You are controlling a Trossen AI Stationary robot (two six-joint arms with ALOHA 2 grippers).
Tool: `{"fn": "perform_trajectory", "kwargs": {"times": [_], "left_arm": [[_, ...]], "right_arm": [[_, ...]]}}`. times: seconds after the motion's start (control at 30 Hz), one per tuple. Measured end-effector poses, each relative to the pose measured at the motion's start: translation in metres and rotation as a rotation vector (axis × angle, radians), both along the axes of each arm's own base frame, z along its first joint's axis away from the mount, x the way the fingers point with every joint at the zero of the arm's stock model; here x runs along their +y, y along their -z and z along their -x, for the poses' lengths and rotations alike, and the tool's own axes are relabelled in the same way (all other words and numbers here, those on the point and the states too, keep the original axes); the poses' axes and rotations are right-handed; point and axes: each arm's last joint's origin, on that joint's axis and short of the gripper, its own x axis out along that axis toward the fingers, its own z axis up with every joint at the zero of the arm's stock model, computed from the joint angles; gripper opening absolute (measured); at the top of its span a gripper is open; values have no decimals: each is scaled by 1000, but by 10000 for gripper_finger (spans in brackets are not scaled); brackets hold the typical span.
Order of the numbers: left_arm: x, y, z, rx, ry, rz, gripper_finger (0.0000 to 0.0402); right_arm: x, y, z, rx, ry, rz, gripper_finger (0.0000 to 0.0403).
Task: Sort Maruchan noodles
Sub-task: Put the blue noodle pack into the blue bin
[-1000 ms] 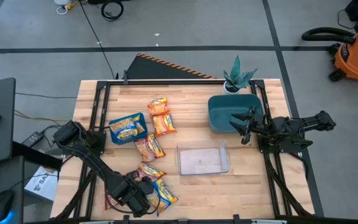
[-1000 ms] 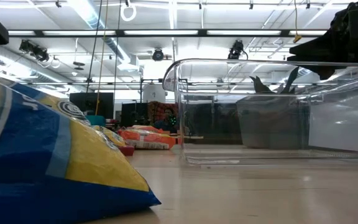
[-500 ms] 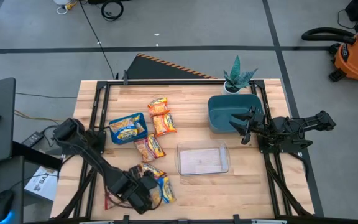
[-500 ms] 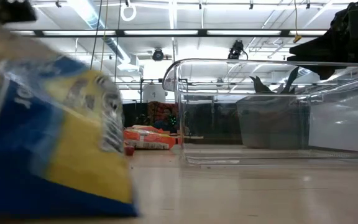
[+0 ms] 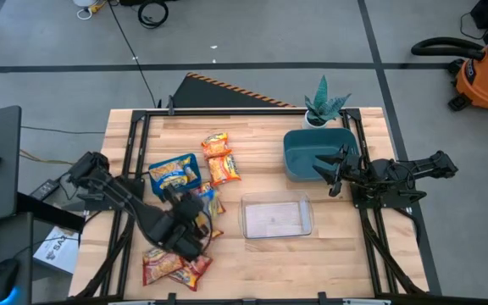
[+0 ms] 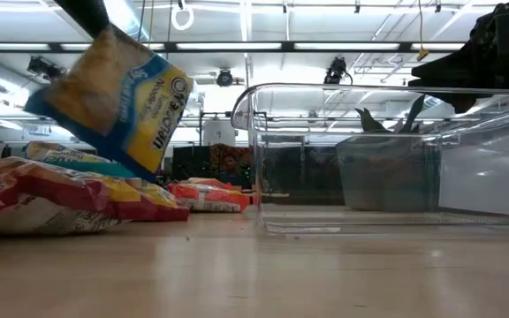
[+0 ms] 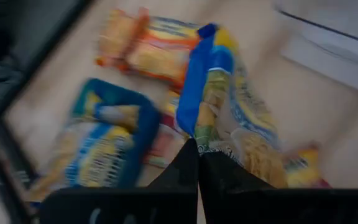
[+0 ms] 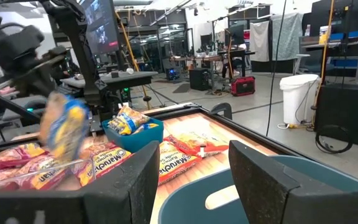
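My left gripper (image 5: 195, 222) is shut on a yellow Maruchan noodles packet with blue trim (image 6: 117, 93), which hangs above the table's near-left part; the left wrist view shows this packet (image 7: 219, 99) past my fingers. More packets lie around: two red ones (image 5: 174, 268) flat at the near left, orange ones (image 5: 220, 159) farther back, and one in a small blue bin (image 5: 174, 174). My right gripper (image 5: 335, 169) waits open over a teal bin (image 5: 312, 144) at the right. My left gripper pinches one end of the blue-trimmed packet (image 7: 211, 147) between its two fingers (image 7: 185, 171). It comes at the packet from above, slanting down. The packet hangs tilted below the fingers, clear of the table and of the red packets (image 6: 51, 199) beneath it.
A clear plastic container (image 5: 275, 216) stands mid-table, to the right of my left gripper. A potted plant (image 5: 324, 106) stands at the far edge behind the teal bin. Black frame rails (image 5: 138, 144) run along the table's left and right sides.
My left gripper has taken hold of the blue-trimmed packet that lay near the table's near edge. It has risen and gone toward the far edge and the table's middle, tipping up as it went. The packet is now lifted clear, and red packets show where the arm stood.
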Motion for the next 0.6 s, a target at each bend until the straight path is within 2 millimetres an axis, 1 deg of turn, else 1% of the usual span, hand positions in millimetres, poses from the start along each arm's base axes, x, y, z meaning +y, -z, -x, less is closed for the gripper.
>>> {"fn": "perform_trajectory", "kwargs": {"times": [0.13, 0.3, 0.4, 0.53, 0.6], "left_arm": [[22, -5, -1, 27, -93, -49, 1], [46, -4, -9, 84, -105, -77, 3], [55, -6, -12, 117, -92, -87, 3], [68, -18, -6, 93, -85, -99, 4], [74, -23, 3, 68, -92, -112, 4]], "right_arm": [[0, 0, 0, 0, 0, 0, 199], [0, 0, 0, 0, -1, 0, 199], [0, 0, 0, 0, -1, 0, 199], [0, 0, 0, 0, -1, 0, 199], [0, 0, 0, 0, -2, 0, 199]]}}
